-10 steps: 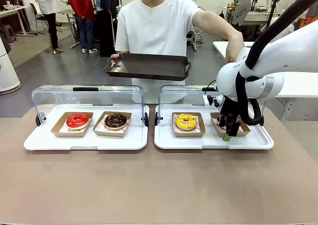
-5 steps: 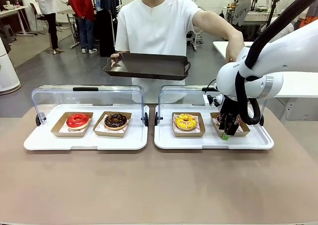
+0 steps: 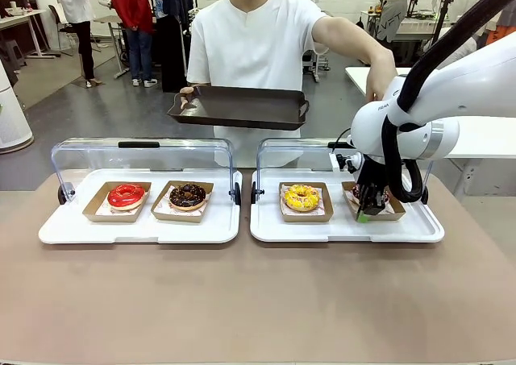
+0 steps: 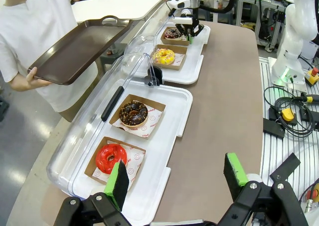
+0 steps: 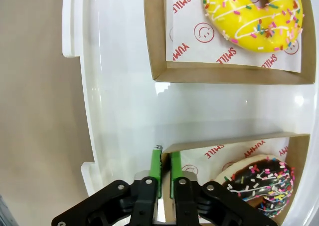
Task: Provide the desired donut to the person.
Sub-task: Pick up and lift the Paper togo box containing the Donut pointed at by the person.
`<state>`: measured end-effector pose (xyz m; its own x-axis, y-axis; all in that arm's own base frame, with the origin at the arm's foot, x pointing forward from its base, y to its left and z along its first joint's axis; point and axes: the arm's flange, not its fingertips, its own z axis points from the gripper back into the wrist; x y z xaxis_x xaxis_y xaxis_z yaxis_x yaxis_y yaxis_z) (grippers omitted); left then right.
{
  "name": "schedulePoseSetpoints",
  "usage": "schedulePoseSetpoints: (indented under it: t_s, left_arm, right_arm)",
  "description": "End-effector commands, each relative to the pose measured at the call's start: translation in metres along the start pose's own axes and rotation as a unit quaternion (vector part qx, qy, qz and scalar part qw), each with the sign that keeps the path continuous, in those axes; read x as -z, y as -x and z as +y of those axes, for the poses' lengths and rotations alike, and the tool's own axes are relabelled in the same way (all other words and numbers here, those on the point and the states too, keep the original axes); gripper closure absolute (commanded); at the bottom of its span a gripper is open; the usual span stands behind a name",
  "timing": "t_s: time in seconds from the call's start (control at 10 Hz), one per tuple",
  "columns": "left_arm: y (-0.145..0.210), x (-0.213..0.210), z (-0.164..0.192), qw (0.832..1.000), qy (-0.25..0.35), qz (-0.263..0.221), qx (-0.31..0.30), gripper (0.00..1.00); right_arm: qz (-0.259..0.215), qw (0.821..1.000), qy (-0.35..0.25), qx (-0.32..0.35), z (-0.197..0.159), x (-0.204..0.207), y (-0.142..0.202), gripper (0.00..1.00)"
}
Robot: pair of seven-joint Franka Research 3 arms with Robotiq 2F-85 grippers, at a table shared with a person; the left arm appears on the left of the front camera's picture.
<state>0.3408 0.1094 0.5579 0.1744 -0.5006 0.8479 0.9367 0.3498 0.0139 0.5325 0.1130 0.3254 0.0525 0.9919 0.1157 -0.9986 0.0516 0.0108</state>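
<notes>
"SMILE", "YUMMY" on liner paper [image 5: 192, 34]

Four donuts are sitting out: one red donut [image 3: 126, 195], one chocolate donut [image 3: 188, 194], one yellow donut [image 3: 301, 197], one dark sprinkled donut [image 5: 259, 178]. Each is lying in a cardboard box [image 3: 305, 216], four in all. Two white trays [image 3: 137, 232] are carrying them, with two clear lids [image 3: 141, 157]. One person [image 3: 254, 47] is holding one brown tray [image 3: 242, 111].

Yellow donut [image 5: 251, 16] — top beyond the picture's edge.
</notes>
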Motion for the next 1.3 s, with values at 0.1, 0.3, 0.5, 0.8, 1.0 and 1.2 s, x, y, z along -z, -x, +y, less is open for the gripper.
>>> schedulePoseSetpoints:
  t_s: [0.1, 0.3, 0.5, 0.8, 1.0, 1.2]
  left_arm:
    - [-0.001, 0.0, 0.0, 1.0, -0.002, -0.011, 0.005, 0.0]
    - [-0.001, 0.0, 0.0, 1.0, -0.002, -0.011, 0.005, 0.0]
    - [-0.001, 0.0, 0.0, 1.0, -0.002, -0.011, 0.005, 0.0]
    - [-0.001, 0.0, 0.0, 1.0, -0.002, -0.011, 0.005, 0.0]
    - [-0.001, 0.0, 0.0, 1.0, -0.002, -0.011, 0.005, 0.0]
    - [-0.001, 0.0, 0.0, 1.0, -0.002, -0.011, 0.005, 0.0]
  right_arm:
    - [0.007, 1.0, -0.01, -0.006, -0.001, 0.015, 0.002, 1.0]
    - [0.009, 1.0, -0.002, -0.012, 0.009, 0.007, 0.003, 1.0]
    - [0.014, 1.0, 0.006, -0.02, 0.019, -0.007, 0.004, 1.0]
    - [0.028, 0.999, 0.021, -0.019, 0.036, -0.027, 0.007, 1.0]
    - [0.032, 0.999, 0.018, -0.02, 0.046, -0.036, 0.007, 1.0]
    - [0.04, 0.999, 0.014, -0.02, 0.06, -0.052, 0.005, 1.0]
